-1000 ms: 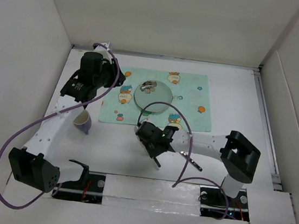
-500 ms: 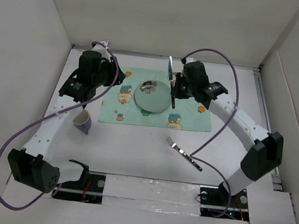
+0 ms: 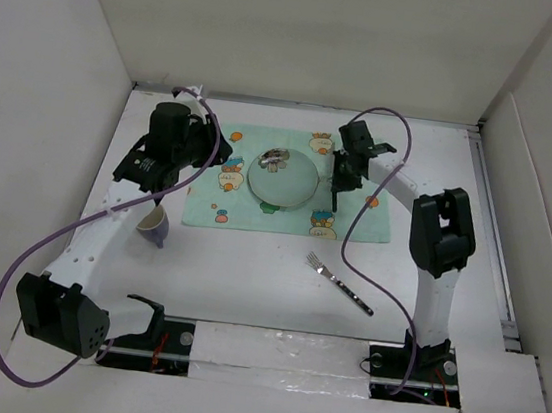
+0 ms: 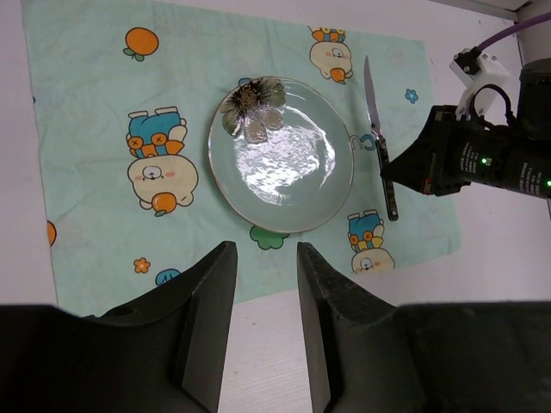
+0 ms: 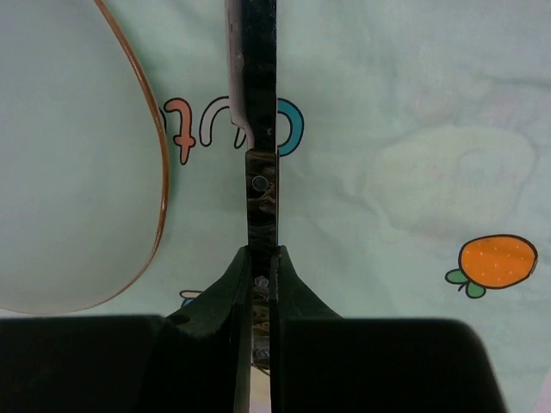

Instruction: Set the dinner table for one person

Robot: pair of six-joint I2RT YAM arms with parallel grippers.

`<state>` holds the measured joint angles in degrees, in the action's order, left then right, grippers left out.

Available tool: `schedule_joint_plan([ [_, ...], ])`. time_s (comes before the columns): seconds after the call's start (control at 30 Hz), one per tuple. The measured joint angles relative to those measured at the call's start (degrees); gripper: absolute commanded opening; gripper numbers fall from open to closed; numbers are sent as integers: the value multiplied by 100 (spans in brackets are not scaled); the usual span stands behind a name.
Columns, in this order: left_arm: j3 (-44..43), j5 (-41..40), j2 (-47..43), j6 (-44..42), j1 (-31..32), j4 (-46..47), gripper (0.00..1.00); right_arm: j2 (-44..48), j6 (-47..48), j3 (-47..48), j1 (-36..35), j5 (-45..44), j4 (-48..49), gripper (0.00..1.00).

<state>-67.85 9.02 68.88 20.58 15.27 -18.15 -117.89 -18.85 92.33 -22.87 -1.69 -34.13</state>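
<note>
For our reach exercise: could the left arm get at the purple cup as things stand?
Probably yes: the left pincer is open and empty, and the purple cup stands uncovered close beside that arm.

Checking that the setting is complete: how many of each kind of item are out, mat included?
plate: 1
knife: 1
fork: 1
cup: 1
placemat: 1
Total: 5

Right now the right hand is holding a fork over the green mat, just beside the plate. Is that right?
Not a fork: the right hand is holding a knife over the green mat, just beside the plate. The left wrist view shows its blade; the fork lies loose on the white table.
</note>
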Motion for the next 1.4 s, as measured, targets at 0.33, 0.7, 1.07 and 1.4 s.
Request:
schedule_joint_plan([
  [0.33, 50, 46, -7, 55, 0, 76, 31, -348, -79, 33, -2, 17, 9, 0],
  [0.7, 50, 87, 72, 52, 0, 122, 31, -365, -319, 31, -2, 22, -13, 37],
  [1.07, 48, 105, 136, 50, 0, 127, 27, 1670, -190, -1611, 35, 433, 22, 0],
  [1.4, 20, 127, 188, 44, 0, 157, 25, 4212, -343, -3845, -728, 511, -1158, 58],
])
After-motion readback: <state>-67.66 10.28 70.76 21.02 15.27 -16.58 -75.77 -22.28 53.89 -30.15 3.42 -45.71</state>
